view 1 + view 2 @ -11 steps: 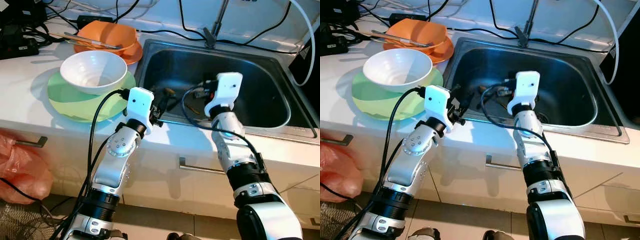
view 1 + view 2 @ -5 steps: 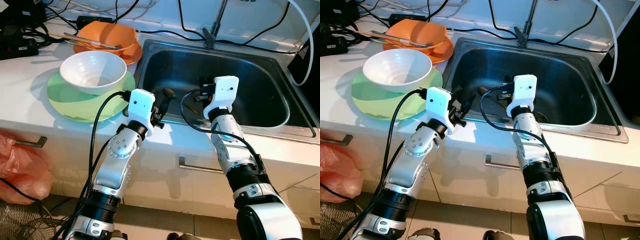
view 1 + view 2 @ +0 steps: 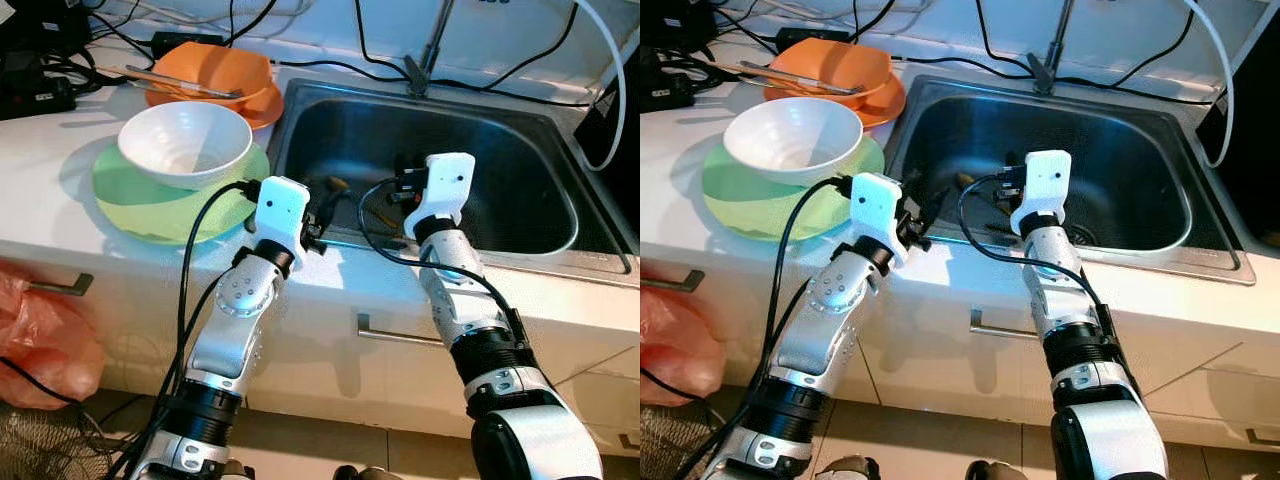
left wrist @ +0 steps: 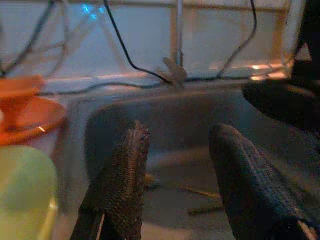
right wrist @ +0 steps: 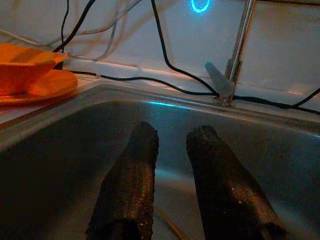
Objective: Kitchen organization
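A steel sink is set into the white counter. On its floor lie a brown utensil and thin sticks. My left gripper hovers at the sink's front-left rim, open, with nothing between its fingers. My right gripper reaches over the sink's front edge into the basin, its fingers a little apart and holding nothing. To the left, a white bowl sits on a green plate. Behind them an orange bowl with chopsticks across it rests on an orange plate.
A faucet and black cables run along the wall behind the sink. Dark equipment stands at the counter's back left. An orange bag hangs by the cabinet front, below a drawer handle.
My right gripper has shifted slightly left and lower over the sink. The left arm has hardly moved.
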Controlling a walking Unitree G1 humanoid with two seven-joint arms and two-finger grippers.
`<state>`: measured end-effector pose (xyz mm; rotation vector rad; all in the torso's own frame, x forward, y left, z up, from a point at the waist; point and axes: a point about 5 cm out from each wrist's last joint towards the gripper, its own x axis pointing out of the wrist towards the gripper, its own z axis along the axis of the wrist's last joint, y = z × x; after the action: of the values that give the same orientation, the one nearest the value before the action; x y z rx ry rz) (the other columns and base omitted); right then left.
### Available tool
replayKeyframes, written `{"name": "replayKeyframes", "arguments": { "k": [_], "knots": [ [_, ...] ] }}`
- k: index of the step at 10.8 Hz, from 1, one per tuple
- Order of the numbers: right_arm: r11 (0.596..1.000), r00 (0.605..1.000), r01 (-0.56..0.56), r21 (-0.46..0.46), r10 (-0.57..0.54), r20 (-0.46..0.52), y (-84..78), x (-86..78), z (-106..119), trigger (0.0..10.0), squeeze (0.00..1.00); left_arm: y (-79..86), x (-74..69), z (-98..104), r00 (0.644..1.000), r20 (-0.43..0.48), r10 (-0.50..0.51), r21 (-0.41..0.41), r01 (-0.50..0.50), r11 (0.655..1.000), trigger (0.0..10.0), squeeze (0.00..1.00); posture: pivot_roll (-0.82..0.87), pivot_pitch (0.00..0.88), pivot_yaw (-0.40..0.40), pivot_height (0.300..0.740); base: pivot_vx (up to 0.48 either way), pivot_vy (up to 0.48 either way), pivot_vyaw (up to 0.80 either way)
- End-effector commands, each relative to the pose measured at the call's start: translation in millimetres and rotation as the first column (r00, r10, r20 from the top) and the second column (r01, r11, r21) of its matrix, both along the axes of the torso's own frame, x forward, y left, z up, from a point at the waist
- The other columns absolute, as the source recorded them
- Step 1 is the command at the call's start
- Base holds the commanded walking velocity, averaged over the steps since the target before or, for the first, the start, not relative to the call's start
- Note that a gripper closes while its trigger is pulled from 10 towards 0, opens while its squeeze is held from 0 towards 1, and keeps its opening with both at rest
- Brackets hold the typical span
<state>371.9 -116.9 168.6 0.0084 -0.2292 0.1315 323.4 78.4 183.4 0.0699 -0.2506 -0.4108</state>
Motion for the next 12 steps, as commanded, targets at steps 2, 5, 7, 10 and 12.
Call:
{"name": "replayKeyframes", "arguments": {
  "k": [2, 5, 7, 10, 12],
  "knots": [
    [1.000, 1.000, 0.000, 0.024, 0.001, -0.026, -2.2, -0.2, -4.3, 10.0, 0.00, 14.0, 7.0, 53.7, 0.983, 0.173, 0.069, -0.037, -0.063, 0.997, 10.0, 0.00, 0.14, 0.097, -0.096, 0.740, 0.000, 0.000, 0.00],
    [0.999, 0.999, -0.008, 0.035, 0.009, -0.036, 2.0, -0.4, -6.2, 10.0, 0.00, 47.5, 15.2, 91.8, 0.944, 0.273, 0.187, 0.005, -0.195, 0.981, 10.0, 0.00, 0.15, 0.092, -0.089, 0.740, 0.000, 0.000, 0.00],
    [0.999, 0.999, -0.011, 0.038, 0.012, -0.038, 3.3, -0.8, -6.8, 10.0, 0.00, 78.4, 22.6, 96.4, 0.918, 0.257, 0.301, 0.019, -0.316, 0.949, 10.0, 0.00, 0.15, 0.091, -0.081, 0.740, 0.000, 0.000, 0.00],
    [0.999, 0.999, -0.016, 0.044, 0.018, -0.041, 4.3, -2.0, -8.7, 10.0, 0.00, 145.7, 30.8, 83.7, 0.825, 0.107, 0.555, 0.037, -0.561, 0.827, 10.0, 0.00, 0.15, 0.081, -0.072, 0.740, 0.000, 0.000, 0.00],
    [0.999, 0.998, -0.032, 0.041, 0.034, -0.045, 6.6, -2.7, -9.7, 10.0, 0.00, 156.9, 32.3, 68.2, 0.787, -0.011, 0.617, 0.056, -0.615, 0.786, 10.0, 0.00, 0.15, 0.075, -0.073, 0.740, 0.000, 0.000, 0.00]
  ]
}}
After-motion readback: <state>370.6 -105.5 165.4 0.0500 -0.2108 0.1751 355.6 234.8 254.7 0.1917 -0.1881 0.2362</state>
